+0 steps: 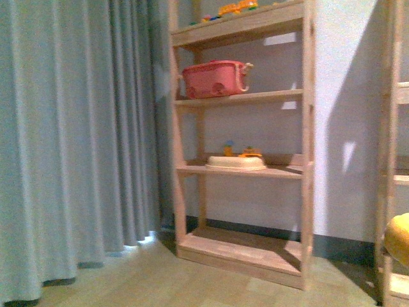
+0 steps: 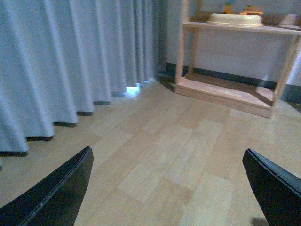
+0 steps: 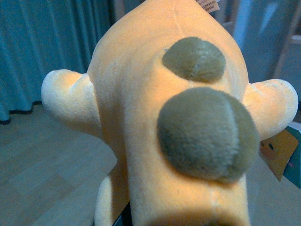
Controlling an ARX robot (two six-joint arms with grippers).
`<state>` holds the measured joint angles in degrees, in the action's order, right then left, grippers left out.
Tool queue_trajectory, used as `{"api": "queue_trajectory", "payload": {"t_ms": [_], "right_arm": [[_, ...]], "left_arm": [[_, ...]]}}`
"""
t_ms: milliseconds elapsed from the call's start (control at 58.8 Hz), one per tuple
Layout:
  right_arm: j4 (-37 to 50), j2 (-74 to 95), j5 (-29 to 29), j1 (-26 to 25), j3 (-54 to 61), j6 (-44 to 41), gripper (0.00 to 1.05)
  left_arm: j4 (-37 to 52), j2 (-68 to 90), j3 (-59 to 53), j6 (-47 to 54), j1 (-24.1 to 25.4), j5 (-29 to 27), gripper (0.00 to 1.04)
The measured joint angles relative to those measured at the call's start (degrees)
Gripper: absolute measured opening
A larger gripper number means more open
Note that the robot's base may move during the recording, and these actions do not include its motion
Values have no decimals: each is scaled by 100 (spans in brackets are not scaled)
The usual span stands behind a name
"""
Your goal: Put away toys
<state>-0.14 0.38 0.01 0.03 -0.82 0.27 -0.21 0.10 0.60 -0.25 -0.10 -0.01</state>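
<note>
My right gripper is shut on the yellow-orange plush animal (image 3: 141,113), which fills the right wrist view; it has grey-green patches, pale stubby limbs and a paper tag (image 3: 280,157). The gripper's own fingers are hidden under the plush. A yellow bit of the plush (image 1: 397,238) shows at the right edge of the front view, low down. My left gripper (image 2: 167,188) is open and empty above the wooden floor, its two black fingers (image 2: 56,195) wide apart. Neither arm shows in the front view.
A wooden shelf unit (image 1: 307,153) stands against the wall. It holds a pink basket (image 1: 214,78), a cream dish (image 1: 235,163) with small toys behind it, and toys on top (image 1: 235,8). Blue-grey curtains (image 1: 70,141) hang at the left. A second shelf frame (image 1: 386,160) is at the right.
</note>
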Motion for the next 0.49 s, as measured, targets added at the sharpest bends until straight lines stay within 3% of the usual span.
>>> {"api": "queue_trajectory", "payload": {"t_ms": [493], "right_arm": [[0, -4, -2, 2, 0, 0, 7]], "left_arm": [[0, 0, 0, 0, -4, -15, 98]]}}
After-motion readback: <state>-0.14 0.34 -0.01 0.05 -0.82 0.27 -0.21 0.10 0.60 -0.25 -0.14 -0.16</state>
